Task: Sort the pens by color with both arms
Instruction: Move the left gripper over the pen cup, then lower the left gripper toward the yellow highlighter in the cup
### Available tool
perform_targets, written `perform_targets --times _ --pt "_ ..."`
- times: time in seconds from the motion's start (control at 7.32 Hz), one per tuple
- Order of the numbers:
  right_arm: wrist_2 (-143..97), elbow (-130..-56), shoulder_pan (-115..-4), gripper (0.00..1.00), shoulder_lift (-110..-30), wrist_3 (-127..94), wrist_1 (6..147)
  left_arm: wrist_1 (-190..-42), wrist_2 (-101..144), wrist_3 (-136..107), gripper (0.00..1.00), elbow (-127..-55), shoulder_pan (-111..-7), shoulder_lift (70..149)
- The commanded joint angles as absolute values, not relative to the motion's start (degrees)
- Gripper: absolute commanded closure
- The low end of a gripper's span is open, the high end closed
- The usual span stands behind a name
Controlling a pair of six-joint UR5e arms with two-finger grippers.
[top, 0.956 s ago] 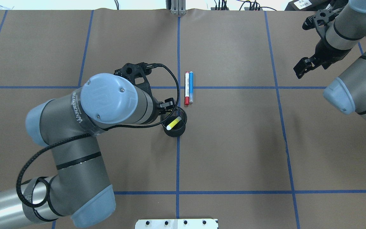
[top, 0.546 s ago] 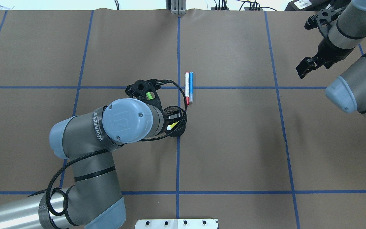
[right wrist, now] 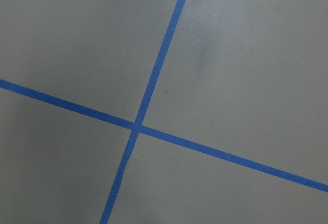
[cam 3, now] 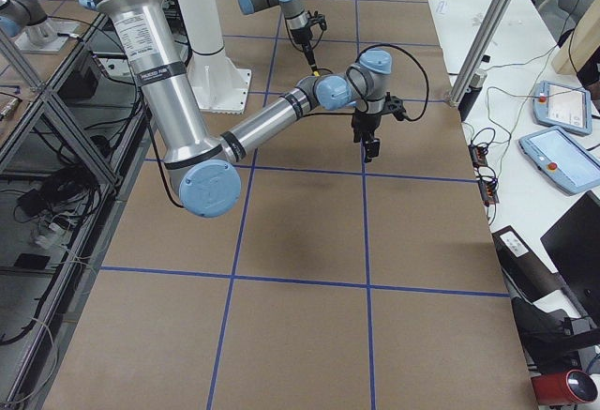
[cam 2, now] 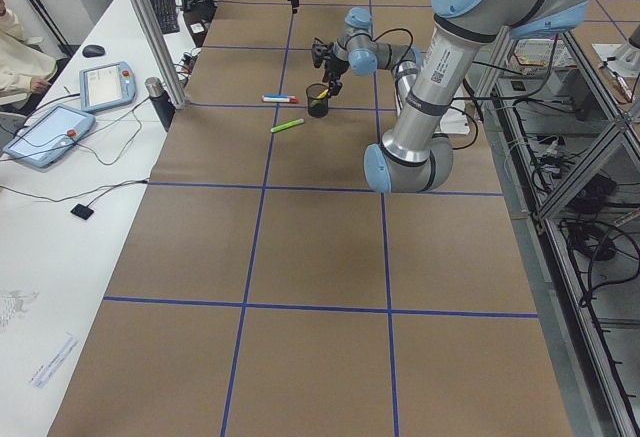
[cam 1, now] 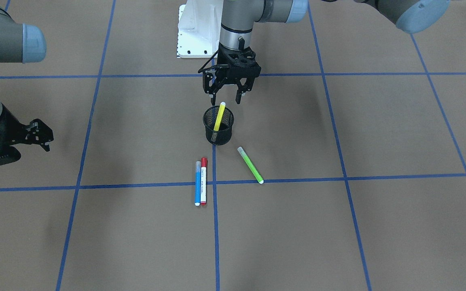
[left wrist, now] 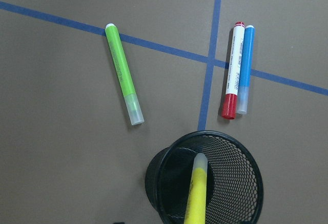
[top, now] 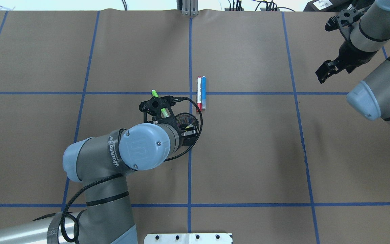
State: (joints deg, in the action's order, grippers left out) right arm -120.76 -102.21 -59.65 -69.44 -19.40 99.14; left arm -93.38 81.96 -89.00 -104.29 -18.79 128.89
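Drawn back toward its base, the left arm (top: 141,149) overhead now bares part of the light green pen (top: 154,92) on the blue-taped brown paper worktop (top: 249,152). From the front, the left gripper (cam 1: 224,98) hangs spread and empty over the yellow pen (cam 1: 218,117) in the mesh cup (cam 1: 225,135), blue pen (cam 1: 197,184) and red-capped pen (cam 1: 204,182) touching nearby; the right gripper (cam 1: 43,135) is spread, well apart. Side-on, a white desk (cam 2: 60,257) with tablets (cam 2: 48,135) flanks it.

Left hand (cam 1: 225,97) hangs over the mesh cup (cam 1: 219,137), jaws spread wide; yellow pen (cam 1: 218,119) leans inside, its tip maybe poking up between them.
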Motion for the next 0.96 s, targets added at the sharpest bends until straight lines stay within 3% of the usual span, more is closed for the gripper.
perform_targets --times 0.0,0.41,0.82 --pt "-120.8 -102.2 -59.8 0.01 -69.3 -19.3 99.1 -93.7 76.9 -90.2 0.21 -104.3 -17.1 129.2" --pt "-120.8 -102.3 -59.8 0.01 -69.3 -19.3 99.1 -93.7 73.5 -90.2 0.21 -104.2 -17.0 128.6" --pt "-120.8 -102.4 -60.0 0.01 -69.3 -19.3 99.2 -93.7 72.0 -90.2 0.28 -103.4 -15.5 128.5"
